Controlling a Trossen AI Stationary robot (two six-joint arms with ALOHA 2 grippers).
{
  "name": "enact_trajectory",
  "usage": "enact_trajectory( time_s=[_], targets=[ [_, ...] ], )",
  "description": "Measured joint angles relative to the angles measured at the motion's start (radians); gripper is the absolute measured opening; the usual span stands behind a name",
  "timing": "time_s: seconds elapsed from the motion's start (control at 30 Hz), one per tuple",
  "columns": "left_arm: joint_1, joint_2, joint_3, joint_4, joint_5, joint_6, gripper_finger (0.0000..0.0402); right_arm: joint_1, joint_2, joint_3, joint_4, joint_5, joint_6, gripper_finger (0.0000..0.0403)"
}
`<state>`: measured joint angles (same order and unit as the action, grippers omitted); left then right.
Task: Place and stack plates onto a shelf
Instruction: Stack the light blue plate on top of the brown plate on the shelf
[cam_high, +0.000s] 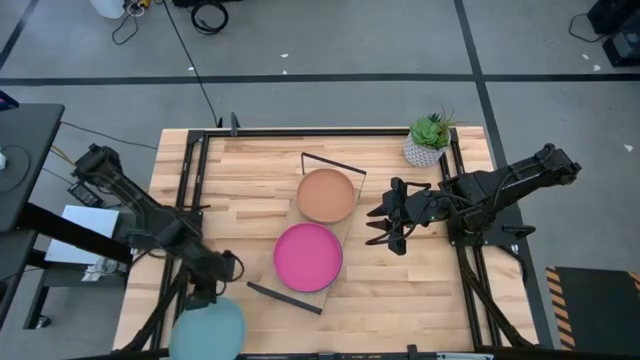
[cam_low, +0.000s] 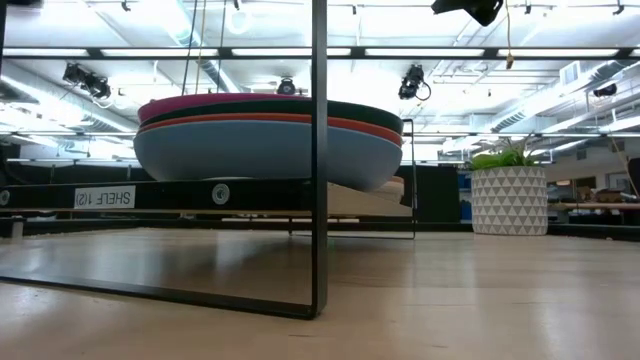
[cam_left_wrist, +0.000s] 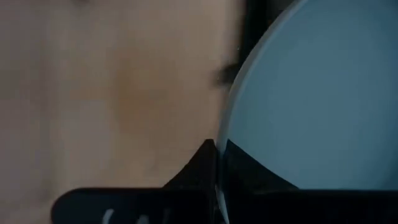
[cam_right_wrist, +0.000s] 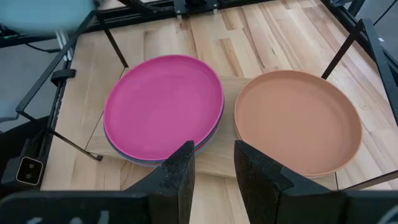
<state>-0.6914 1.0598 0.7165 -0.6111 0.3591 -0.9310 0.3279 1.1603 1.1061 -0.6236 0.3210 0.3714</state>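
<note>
left end effector (cam_high: 210, 292) pinches the round matte light blue plate (cam_high: 208, 330) by its rim off the tabletop's near edge, probably bound for the magenta-topped stack (cam_high: 308, 257) on the light wood shelf (cam_right_wrist: 219, 157); right end effector (cam_high: 382, 226) waits, fingers slightly parted, empty.

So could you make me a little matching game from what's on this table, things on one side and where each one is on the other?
Things:
1. magenta plate
2. tan-brown plate
3. light blue plate
4. potted plant

Places:
A. at the table's far right corner
B. gripped at its rim by the left hand, at the table's near left edge
C. on top of the stack at the shelf's near end
D. on the shelf's far end, toward the plant

Pairs: 1-C, 2-D, 3-B, 4-A. The right hand waits beside the shelf, open and empty.
</note>
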Motion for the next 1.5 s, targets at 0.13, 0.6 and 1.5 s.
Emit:
enact_trajectory(
  time_s=[0.13,0.6,1.5],
  targets=[
    [0.016,-0.071,0.106,0.099,-0.047,0.051,0.0014,0.0,0.0,0.0,-0.003,0.0,0.0,0.0118],
    [0.322,-0.089,0.34,0.052,-0.995,0.473,0.002,-0.017,0.0,0.0,0.003,0.003,-0.001,0.0118],
    [1.096,0.492,0.455,-0.011,-0.251,0.471,0.0022,-0.031,0.0,0.0,0.01,0.003,-0.027,0.0118]
  ],
)
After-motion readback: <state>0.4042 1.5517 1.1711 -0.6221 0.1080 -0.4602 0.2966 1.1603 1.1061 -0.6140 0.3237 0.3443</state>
